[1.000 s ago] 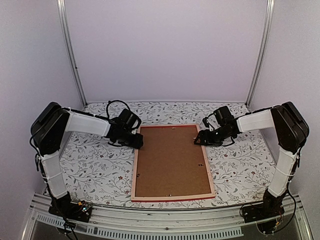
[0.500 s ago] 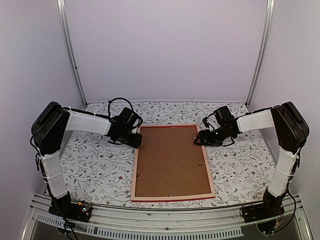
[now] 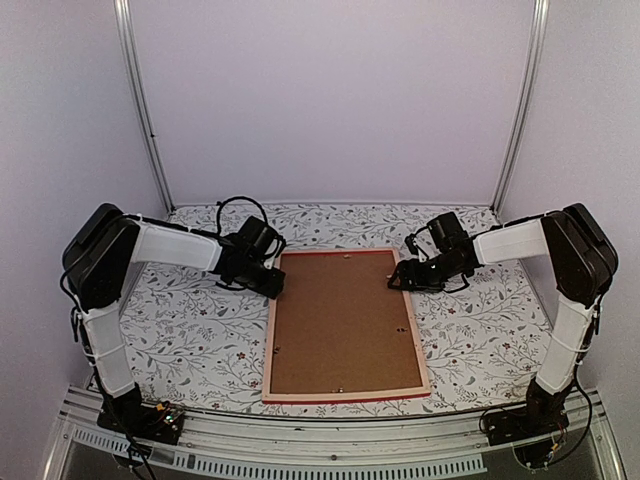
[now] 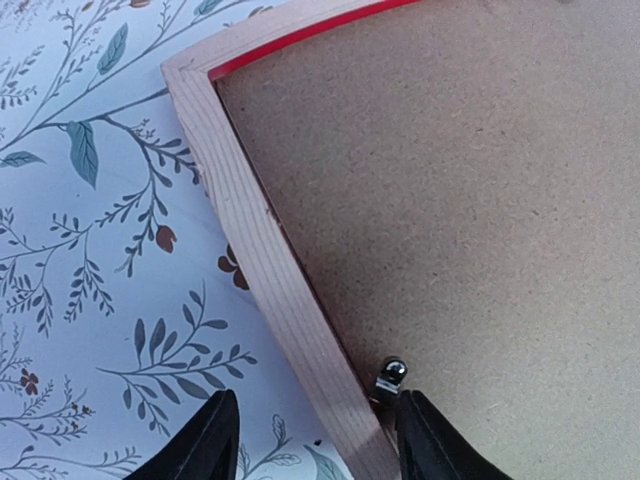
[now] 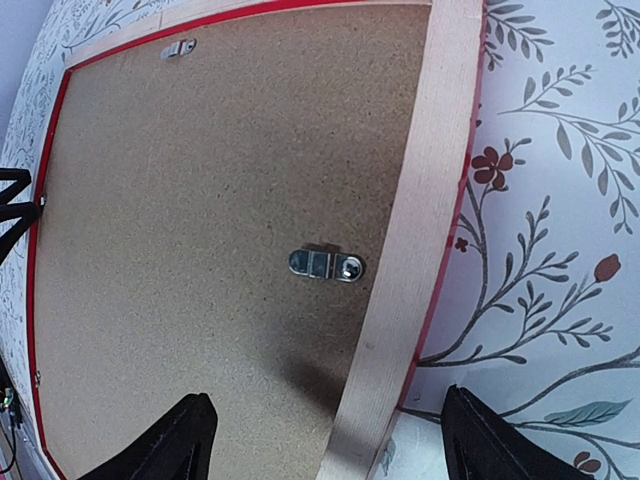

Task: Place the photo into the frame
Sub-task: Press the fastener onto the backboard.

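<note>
Frame [image 4: 270,290], face down, pale wood, red edge

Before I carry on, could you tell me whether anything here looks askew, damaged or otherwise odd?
Nothing stands out. The frame lies flat, back up, on the floral table cover, the brown backing board seated inside its rails. The left gripper and right gripper each straddle a side rail, jaws open.

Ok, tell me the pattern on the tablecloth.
Tablecloth: pale, with grey-blue leafy vines and small red flowers; best in left wrist view.
</note>
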`<state>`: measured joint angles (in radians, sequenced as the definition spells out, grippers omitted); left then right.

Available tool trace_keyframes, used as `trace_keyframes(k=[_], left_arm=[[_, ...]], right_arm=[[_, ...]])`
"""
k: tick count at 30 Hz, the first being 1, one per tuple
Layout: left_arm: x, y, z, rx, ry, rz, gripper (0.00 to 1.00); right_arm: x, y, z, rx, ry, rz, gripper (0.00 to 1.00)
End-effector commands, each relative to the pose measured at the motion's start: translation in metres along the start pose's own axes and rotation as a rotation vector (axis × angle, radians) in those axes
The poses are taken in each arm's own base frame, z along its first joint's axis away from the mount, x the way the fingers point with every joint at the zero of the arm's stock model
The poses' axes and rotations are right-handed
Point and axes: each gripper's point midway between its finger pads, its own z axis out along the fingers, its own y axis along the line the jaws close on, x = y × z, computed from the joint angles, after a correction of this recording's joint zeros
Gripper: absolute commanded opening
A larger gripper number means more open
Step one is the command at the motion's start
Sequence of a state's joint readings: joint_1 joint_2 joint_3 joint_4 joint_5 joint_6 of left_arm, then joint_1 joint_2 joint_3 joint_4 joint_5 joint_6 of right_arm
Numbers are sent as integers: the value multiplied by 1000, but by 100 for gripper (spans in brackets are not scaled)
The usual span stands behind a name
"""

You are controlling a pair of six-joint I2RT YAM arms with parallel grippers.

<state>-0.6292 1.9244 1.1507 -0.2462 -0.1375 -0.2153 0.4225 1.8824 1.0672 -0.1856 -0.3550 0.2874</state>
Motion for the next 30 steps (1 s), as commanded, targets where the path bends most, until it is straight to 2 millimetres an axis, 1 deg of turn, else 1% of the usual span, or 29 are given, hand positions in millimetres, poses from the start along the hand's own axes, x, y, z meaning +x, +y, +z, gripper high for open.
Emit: trace_keyframes(k=[1,14,16,20,22,30], left_arm=[[1,-1,3,-34,2,44,56],[1,-5,10,-54,12,85,53],[1,-4,10,-60,12,85,51],[0,-3,11,-68,7,89,41],[-3,-3,10,-71,0,91,38],[-8,-7,12,-52,-20,117,29]], right_arm=[[37,-20,14,42,110,47,82],[38,-21,15,43,111,48,82],[39,-21,15,43,114,49,82],[39,-21,16,42,113,49,82],[40,-21,16,42,115,50,82],[41,-22,16,46,117,46,82]])
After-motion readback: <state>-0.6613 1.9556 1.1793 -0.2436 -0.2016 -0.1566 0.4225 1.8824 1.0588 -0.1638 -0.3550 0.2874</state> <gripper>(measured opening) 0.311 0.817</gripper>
